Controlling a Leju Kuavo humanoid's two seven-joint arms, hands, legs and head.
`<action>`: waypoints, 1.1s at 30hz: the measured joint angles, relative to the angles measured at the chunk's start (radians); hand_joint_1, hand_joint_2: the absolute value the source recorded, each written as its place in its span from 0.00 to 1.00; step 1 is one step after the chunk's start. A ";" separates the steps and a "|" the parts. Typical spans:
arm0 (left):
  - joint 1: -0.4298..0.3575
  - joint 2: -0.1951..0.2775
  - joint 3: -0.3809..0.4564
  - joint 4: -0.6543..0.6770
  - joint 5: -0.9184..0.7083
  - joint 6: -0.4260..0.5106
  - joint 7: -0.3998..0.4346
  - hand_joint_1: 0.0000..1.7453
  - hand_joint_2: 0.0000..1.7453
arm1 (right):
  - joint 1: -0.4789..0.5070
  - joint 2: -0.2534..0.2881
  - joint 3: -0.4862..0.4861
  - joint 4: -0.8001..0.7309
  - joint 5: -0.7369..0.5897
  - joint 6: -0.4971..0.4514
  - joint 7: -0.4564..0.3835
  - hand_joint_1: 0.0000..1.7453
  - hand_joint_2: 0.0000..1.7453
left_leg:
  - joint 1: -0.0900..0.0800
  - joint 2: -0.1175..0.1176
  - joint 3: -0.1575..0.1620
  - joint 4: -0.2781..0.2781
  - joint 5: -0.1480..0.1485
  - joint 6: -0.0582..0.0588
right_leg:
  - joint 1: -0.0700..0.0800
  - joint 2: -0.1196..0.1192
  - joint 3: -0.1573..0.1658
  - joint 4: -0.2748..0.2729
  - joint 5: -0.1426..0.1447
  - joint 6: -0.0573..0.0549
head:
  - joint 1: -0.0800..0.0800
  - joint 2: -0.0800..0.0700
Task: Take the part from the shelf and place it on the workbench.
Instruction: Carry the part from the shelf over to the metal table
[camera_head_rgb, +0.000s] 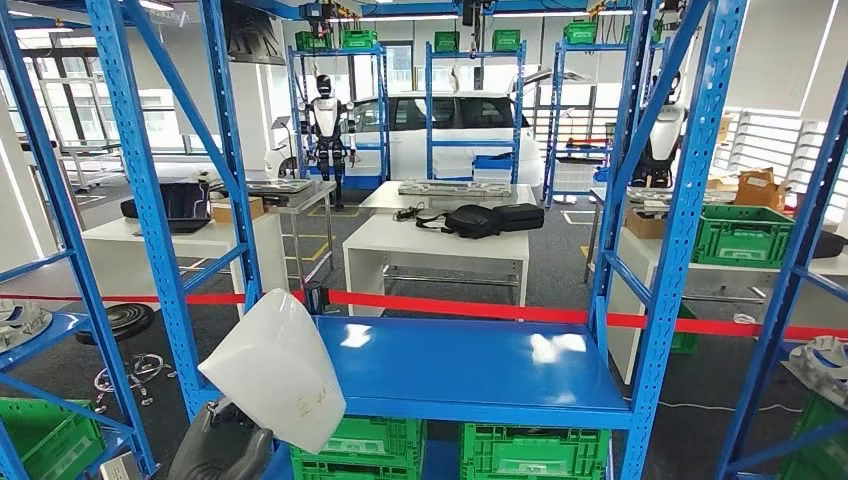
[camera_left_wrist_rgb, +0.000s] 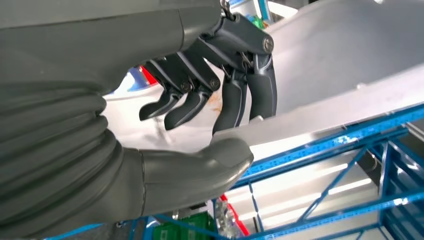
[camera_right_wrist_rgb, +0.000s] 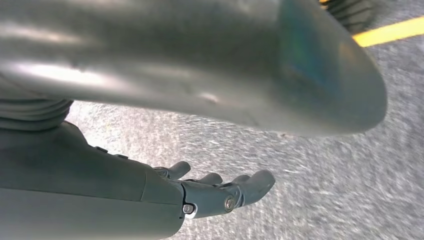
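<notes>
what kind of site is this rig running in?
Looks like an industrial test floor or robotics lab: blue steel shelving, green parts crates, a white car, and another humanoid robot standing beyond the white workbenches.

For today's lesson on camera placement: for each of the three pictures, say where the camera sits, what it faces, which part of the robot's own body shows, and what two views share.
Head view: high on the body, facing forward and down at the blue shelf; the left hand holds the white part.
Left wrist view: behind the left hand, facing the white part, thumb and fingers on its edge.
Right wrist view: behind the right hand, facing grey floor; hand holds nothing.
Shared: head and left wrist views both show the part and shelf.
</notes>
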 joint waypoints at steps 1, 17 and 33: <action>0.000 -0.001 0.000 0.000 0.000 0.000 0.000 1.00 1.00 | 0.001 0.001 0.000 0.000 0.000 0.000 0.001 0.00 0.00 | 0.000 0.002 -0.013 0.000 0.013 0.006 | -0.001 0.000 -0.014 0.046 -0.054 0.003 | 0.001 0.000; 0.035 -0.003 0.027 -0.015 -0.052 -0.005 0.006 1.00 1.00 | -0.012 -0.004 -0.007 0.000 -0.007 0.018 -0.040 0.00 0.00 | 0.007 -0.001 -0.200 0.145 0.003 -0.052 | 0.012 -0.006 0.151 -0.040 -0.077 -0.054 | 0.001 0.000; 0.020 -0.014 0.031 0.012 -0.015 -0.033 0.016 1.00 1.00 | -0.009 -0.003 -0.040 0.000 -0.027 0.024 -0.025 0.00 0.00 | -0.001 0.005 -0.038 0.005 0.030 0.012 | 0.004 -0.001 -0.032 0.142 -0.129 0.009 | 0.002 0.000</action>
